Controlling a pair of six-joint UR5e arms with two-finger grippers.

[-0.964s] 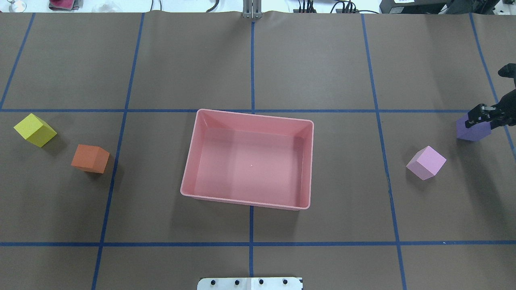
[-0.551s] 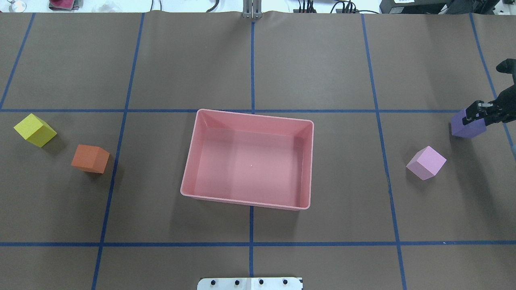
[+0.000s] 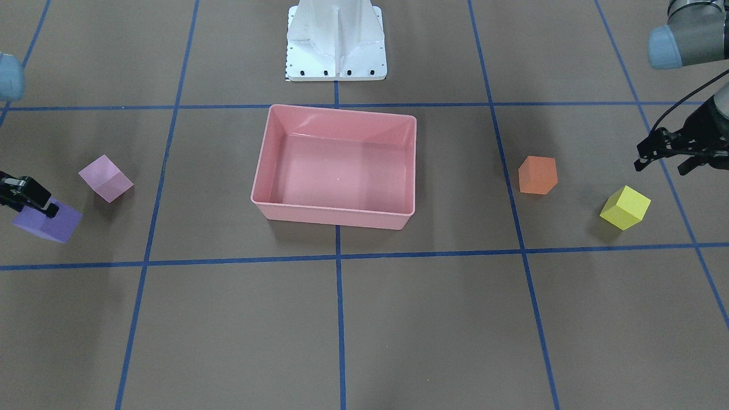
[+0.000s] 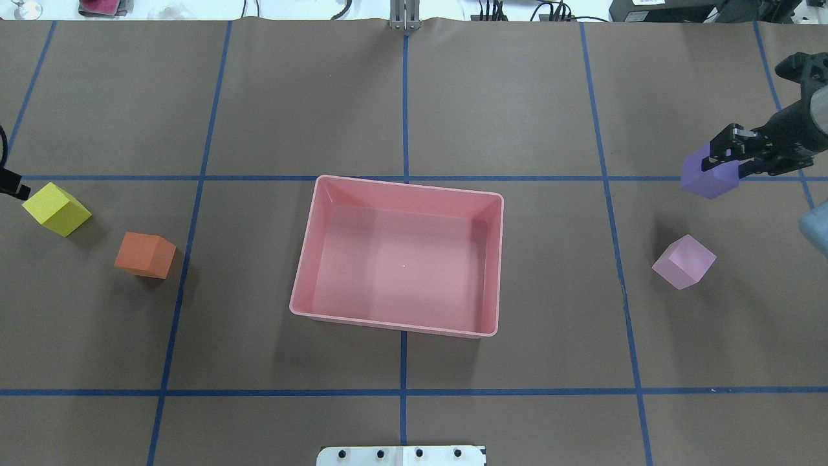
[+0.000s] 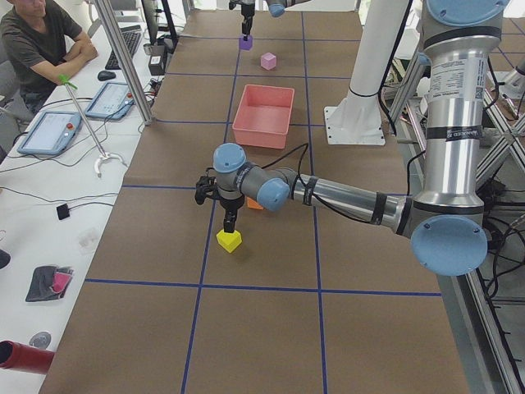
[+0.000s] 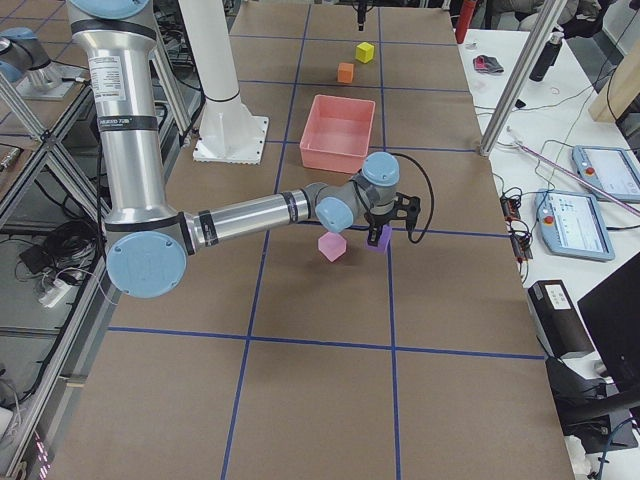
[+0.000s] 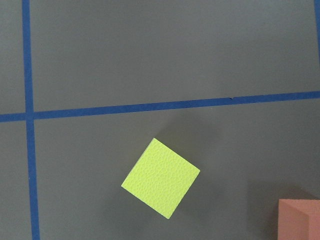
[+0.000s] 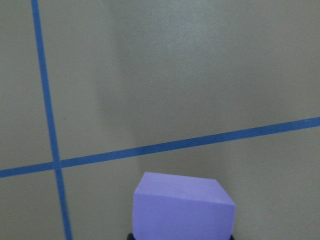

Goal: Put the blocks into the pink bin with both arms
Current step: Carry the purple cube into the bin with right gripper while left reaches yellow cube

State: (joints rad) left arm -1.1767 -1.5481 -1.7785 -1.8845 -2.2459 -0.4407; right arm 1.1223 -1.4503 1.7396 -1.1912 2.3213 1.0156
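The pink bin (image 4: pixel 401 265) sits at the table's middle, with no cubes in it; it also shows in the front view (image 3: pixel 336 176). My right gripper (image 4: pixel 728 155) is shut on the purple cube (image 4: pixel 708 178) and holds it above the table, right of the bin. The light pink cube (image 4: pixel 684 261) lies below it on the table. My left gripper (image 3: pixel 662 165) is open and hovers just beside the yellow cube (image 3: pixel 625 207), which also shows in the left wrist view (image 7: pixel 160 185). The orange cube (image 4: pixel 145 255) lies between the yellow cube (image 4: pixel 56 208) and the bin.
The white pedestal base (image 3: pixel 336 40) stands on the robot's side of the bin. Blue tape lines grid the brown table. A side desk with tablets (image 5: pixel 49 131) and a seated operator (image 5: pixel 37 41) runs along the table's far edge.
My right gripper has lifted the purple cube off the table and carried it toward the bin side. My left gripper's tip has come into the overhead view by the yellow cube.
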